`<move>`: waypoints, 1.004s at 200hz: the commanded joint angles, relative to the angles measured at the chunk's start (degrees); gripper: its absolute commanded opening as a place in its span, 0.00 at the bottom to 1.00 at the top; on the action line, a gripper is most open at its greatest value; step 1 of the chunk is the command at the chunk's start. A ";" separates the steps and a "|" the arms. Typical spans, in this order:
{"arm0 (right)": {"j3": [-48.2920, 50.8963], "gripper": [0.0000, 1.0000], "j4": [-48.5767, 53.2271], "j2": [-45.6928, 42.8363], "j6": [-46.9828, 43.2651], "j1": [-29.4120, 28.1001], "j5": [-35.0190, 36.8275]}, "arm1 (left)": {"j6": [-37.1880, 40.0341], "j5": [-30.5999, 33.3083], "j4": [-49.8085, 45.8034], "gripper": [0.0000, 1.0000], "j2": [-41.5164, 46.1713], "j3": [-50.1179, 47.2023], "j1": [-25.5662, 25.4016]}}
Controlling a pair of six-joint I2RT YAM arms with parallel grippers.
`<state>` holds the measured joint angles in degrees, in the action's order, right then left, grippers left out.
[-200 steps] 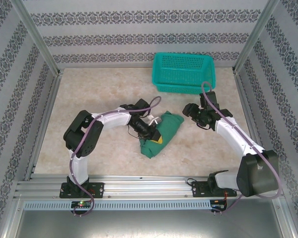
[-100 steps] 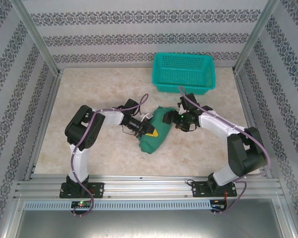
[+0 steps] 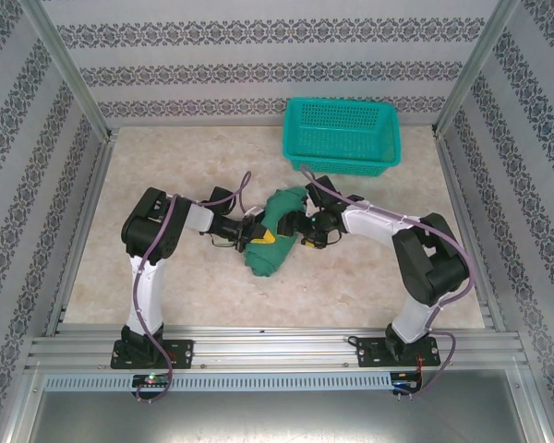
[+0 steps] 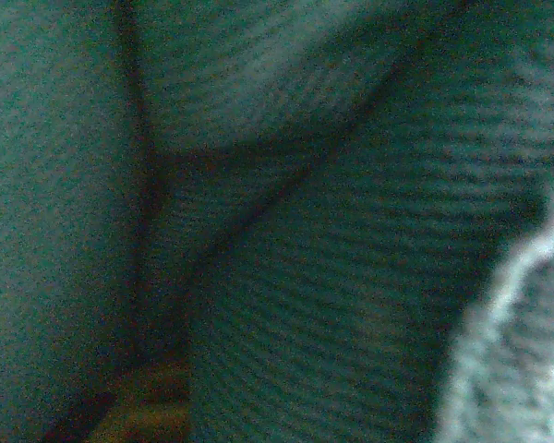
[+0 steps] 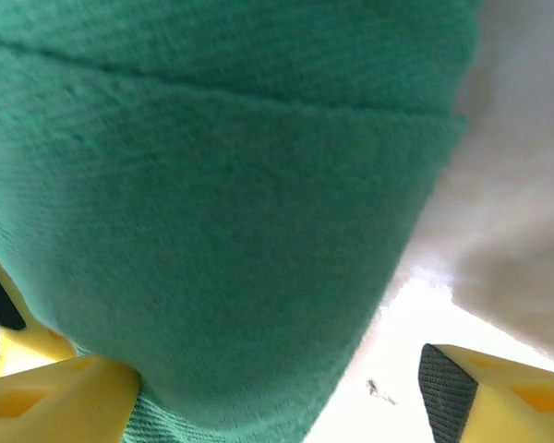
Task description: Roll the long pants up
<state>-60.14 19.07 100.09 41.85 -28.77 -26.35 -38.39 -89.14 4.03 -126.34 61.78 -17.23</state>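
The left arm rises from its base at the lower left of the top view, bends at the elbow, and stretches rightward, low over the table (image 3: 166,166). The left gripper (image 3: 258,237) is pressed into the left side of the pants (image 3: 282,212) and clamped on the fabric. A yellow fingertip shows against the green cloth. In its wrist view, dark green folds press close against the lens.

The right arm climbs from the lower right, folds at the elbow, and reaches leftward to the same bundle. The right gripper (image 3: 302,228) is at the bundle's right side with its jaws wide apart. In its wrist view, one yellow finger (image 5: 65,397) touches the roll and the other stands clear over bare table.

The pants lie in a compact roll at the centre of the table, between the two grippers. The basket (image 3: 342,137) is near them, toward the upper right.
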 commanded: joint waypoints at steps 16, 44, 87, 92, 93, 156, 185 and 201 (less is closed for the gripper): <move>-4.26 0.83 -5.51 5.39 1.90 -1.99 -2.62 | -0.48 20.01 1.27 0.12 -10.07 -4.73 0.69; -6.23 0.98 -8.58 8.12 3.01 -2.09 -4.28 | 0.23 20.10 0.96 0.12 -10.19 -4.67 0.58; -12.26 0.97 -4.78 16.16 2.79 -2.62 -3.01 | 2.29 20.11 -0.74 0.13 -9.73 -4.28 0.16; -12.87 0.95 -4.73 17.31 3.00 -2.59 -3.01 | 2.35 19.94 -0.67 0.13 -9.77 -4.17 -0.02; -13.02 0.95 -4.74 17.58 3.08 -2.60 -3.01 | 2.40 19.92 -0.73 0.13 -9.79 -4.14 -0.09; -16.82 0.40 -16.34 29.60 11.55 -3.98 -5.88 | 2.02 18.76 0.63 0.06 -10.07 -4.42 -1.91; -11.19 0.00 -25.59 29.45 16.14 -4.01 -7.38 | 3.70 19.37 -0.70 0.07 -7.52 -4.53 -3.05; -6.52 0.00 -25.94 26.23 15.49 -3.58 -4.77 | 12.01 25.09 -10.47 0.15 0.25 -4.44 -3.72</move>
<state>-73.25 5.28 120.27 49.89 -28.12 -42.76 -36.93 -88.38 8.54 -125.64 61.36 -13.76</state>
